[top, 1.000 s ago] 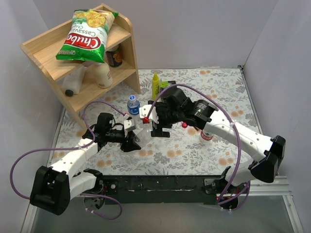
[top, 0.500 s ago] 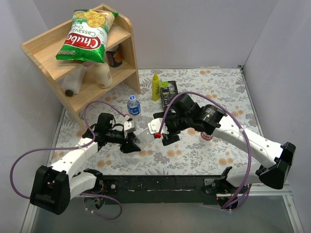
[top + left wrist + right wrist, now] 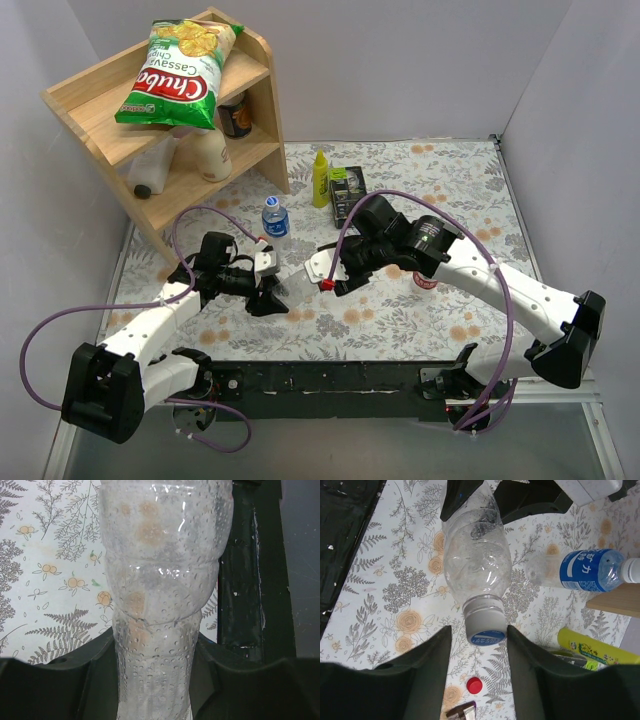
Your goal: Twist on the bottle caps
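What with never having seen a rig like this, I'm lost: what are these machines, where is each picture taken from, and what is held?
These are two robot arms bolted at a flowered table, each ending in a two-finger gripper. One picture looks down from above; the other two come from a camera on each wrist. The left gripper is shut on a clear bottle. The right gripper has its fingers either side of that bottle's blue cap, with a gap showing on one side, so it is not clamped. On the table lies a loose red cap, and there stand a blue-labelled bottle and a yellow bottle. A shelf carries a chip bag.
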`<state>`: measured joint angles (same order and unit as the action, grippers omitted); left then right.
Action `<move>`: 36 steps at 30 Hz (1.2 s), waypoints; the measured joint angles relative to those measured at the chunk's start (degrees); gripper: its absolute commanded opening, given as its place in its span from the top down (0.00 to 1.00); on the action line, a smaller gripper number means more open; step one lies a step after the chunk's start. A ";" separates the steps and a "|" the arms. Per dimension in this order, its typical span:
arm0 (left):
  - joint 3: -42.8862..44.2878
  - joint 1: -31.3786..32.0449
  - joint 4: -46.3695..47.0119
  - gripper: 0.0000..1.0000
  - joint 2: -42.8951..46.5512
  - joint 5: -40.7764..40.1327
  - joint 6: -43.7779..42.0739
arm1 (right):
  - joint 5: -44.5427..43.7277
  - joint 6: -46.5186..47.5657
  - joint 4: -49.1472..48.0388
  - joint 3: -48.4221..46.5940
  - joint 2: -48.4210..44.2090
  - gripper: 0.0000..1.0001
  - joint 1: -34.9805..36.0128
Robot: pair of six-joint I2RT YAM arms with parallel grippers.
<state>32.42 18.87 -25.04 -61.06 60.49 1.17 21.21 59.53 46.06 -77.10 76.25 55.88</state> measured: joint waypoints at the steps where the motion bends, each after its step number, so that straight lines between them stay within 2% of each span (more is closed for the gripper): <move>1: 0.02 0.00 -0.31 1.00 0.00 0.00 -0.39 | 0.00 0.31 0.00 0.00 0.04 0.55 0.00; 9: 0.11 0.04 -2.43 1.00 0.00 -1.14 -2.93 | 0.39 0.76 1.27 -1.40 2.14 0.79 -0.07; 13: -0.35 0.04 -1.05 1.00 1.57 -4.52 -1.99 | 1.64 -3.74 4.70 -6.21 6.93 0.81 -1.53; 17: -4.39 0.55 6.34 1.00 8.66 -13.81 1.33 | 7.48 -13.81 8.41 -14.82 15.28 0.82 -6.14; 22: -6.47 3.54 12.70 1.00 10.78 -25.11 5.53 | 15.17 -30.36 5.88 -16.02 19.76 0.84 -12.22; 25: -6.58 5.18 15.47 1.00 10.73 -30.45 7.21 | 20.59 -40.13 2.82 -16.26 22.08 0.80 -16.00; 26: -6.62 5.53 15.96 1.00 10.71 -31.87 7.50 | 22.14 -42.47 2.29 -16.94 23.15 0.78 -16.74; 29: -6.69 5.66 16.65 1.00 10.49 -34.84 7.89 | 25.46 -48.13 0.39 -18.82 25.97 0.63 -18.12; 31: -6.69 5.66 16.94 1.00 10.25 -36.13 7.80 | 26.40 -50.34 -0.07 -19.45 26.99 0.32 -18.60; 33: -6.67 5.77 17.64 1.00 10.16 -36.30 7.63 | 27.28 -51.34 0.44 -19.89 27.19 0.15 -19.10; 36: -6.43 6.01 19.04 1.00 10.21 -35.78 6.27 | 27.61 -49.44 3.78 -22.86 27.23 0.07 -19.65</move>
<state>26.00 24.88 -6.00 -50.85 24.71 7.44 48.82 10.09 49.84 -99.96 103.48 36.23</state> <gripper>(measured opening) 0.434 0.843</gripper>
